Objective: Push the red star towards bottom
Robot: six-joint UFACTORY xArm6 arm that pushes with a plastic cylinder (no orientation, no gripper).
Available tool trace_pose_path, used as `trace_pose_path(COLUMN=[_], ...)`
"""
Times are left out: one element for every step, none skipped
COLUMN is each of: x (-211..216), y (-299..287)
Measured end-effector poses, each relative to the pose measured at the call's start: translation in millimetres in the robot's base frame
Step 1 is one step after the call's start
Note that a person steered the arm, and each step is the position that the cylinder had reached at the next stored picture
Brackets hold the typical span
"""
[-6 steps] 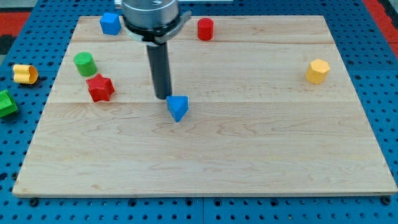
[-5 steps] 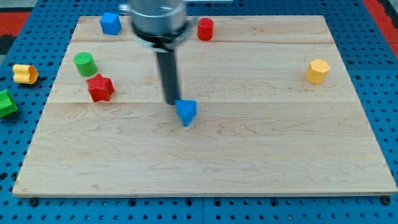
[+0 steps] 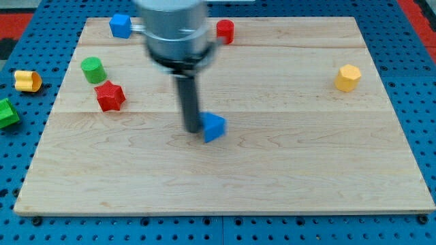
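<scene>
The red star (image 3: pixel 110 96) lies on the wooden board (image 3: pixel 286 163) at the view's left, just below a green cylinder (image 3: pixel 92 69). My tip (image 3: pixel 191 128) is near the board's middle, well to the right of the red star, touching the left side of a blue triangular block (image 3: pixel 214 126). The rod and its mount look blurred with motion.
A blue block (image 3: pixel 120 25) and a red cylinder (image 3: pixel 225 31) sit near the board's top edge. An orange-yellow hexagonal block (image 3: pixel 348 77) is at the right. Off the board at the left lie a yellow block (image 3: pixel 27 80) and a green block (image 3: pixel 7 113).
My tip has moved down and to the right, and the blue triangular block has slid to the right with it. The red star has not moved.
</scene>
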State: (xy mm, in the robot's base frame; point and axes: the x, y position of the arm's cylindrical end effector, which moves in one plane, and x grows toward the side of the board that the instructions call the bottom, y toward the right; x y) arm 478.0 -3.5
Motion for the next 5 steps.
trace_pose_path(x=[7.6,7.7,14.0,9.6,-30.7], y=[109.2,103.8,162.4,196.0,91.9])
